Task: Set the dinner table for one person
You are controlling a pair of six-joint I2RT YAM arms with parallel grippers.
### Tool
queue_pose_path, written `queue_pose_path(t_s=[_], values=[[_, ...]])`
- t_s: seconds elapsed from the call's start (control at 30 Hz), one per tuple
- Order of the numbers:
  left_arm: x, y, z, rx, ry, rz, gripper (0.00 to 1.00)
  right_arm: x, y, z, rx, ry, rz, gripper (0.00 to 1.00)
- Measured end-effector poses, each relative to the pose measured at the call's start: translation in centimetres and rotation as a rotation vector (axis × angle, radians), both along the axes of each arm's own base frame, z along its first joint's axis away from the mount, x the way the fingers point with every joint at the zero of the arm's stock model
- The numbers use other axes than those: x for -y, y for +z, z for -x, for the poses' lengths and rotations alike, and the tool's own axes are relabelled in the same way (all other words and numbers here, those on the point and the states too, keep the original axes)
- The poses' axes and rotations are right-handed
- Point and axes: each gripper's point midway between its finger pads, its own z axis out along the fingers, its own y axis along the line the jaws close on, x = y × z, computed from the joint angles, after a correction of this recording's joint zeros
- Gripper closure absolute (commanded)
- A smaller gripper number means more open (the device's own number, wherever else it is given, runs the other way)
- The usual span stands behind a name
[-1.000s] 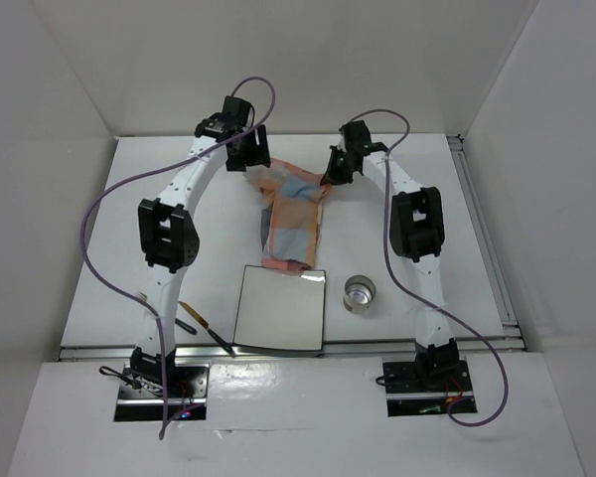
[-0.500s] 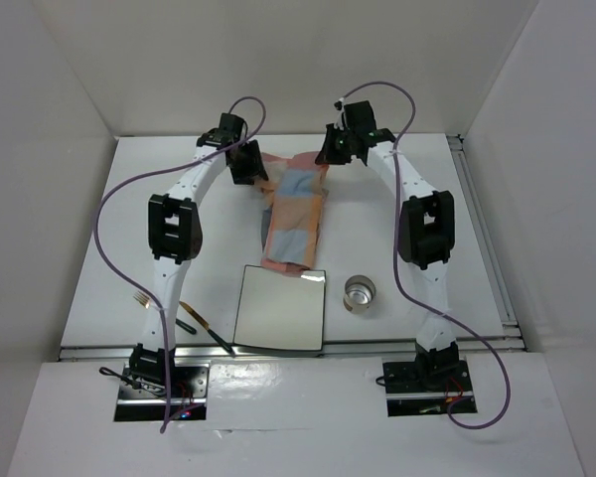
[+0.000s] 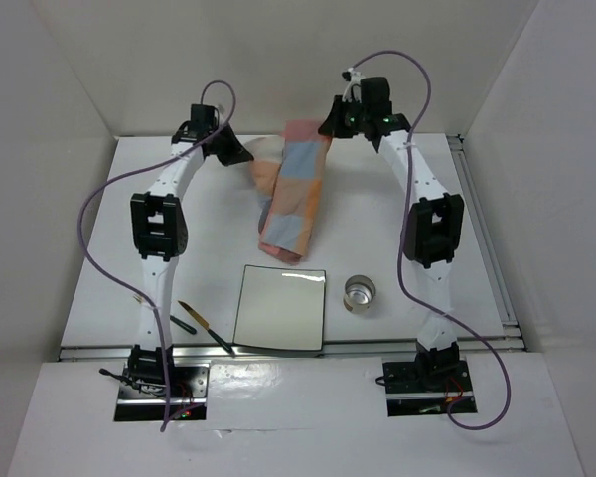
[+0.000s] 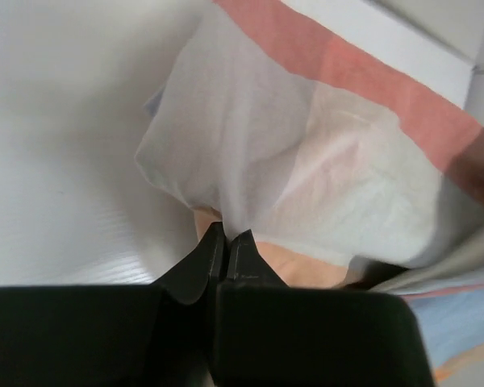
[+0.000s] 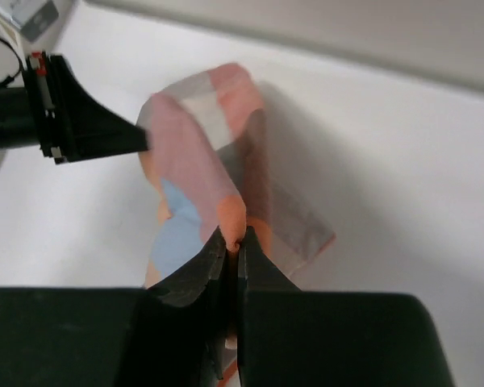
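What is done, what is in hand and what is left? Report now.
Done: nothing laid yet; the white plate, metal cup and cutlery sit loose near the front edge of the dinner table. In hand: left jaws and right jaws are shut on the checked cloth, holding its far end up. Left: spread the cloth, arrange everything.

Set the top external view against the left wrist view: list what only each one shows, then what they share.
Only the top external view: the square plate, the metal cup, the cutlery near the left arm's base, and the right gripper shut on the checked cloth at its far end.
Only the left wrist view: the cloth's pale underside close up, with a fold pinched between shut jaws.
Both: the cloth, the left gripper holding it, and the white dinner table.
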Motion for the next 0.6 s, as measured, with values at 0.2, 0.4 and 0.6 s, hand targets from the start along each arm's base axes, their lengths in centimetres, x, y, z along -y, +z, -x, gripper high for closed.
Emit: queue_pose_path(t_s=[0.2, 0.4, 0.6], values=[[-3.6, 8.6, -0.1, 0.148, 0.062, 0.056, 1.0, 2.5, 6.9, -1.2, 0.236, 0.064, -0.071, 1.0], [-4.0, 17.7, 5.1, 0.314, 0.059, 0.06, 0.62, 2.0, 11.5, 5.4, 0.365, 0.207, -0.087, 0.56], [-5.5, 15.6, 13.3, 0.257, 0.078, -0.027, 0.0, 2.1, 10.9, 15.0, 0.409, 0.324, -0.034, 0.0]])
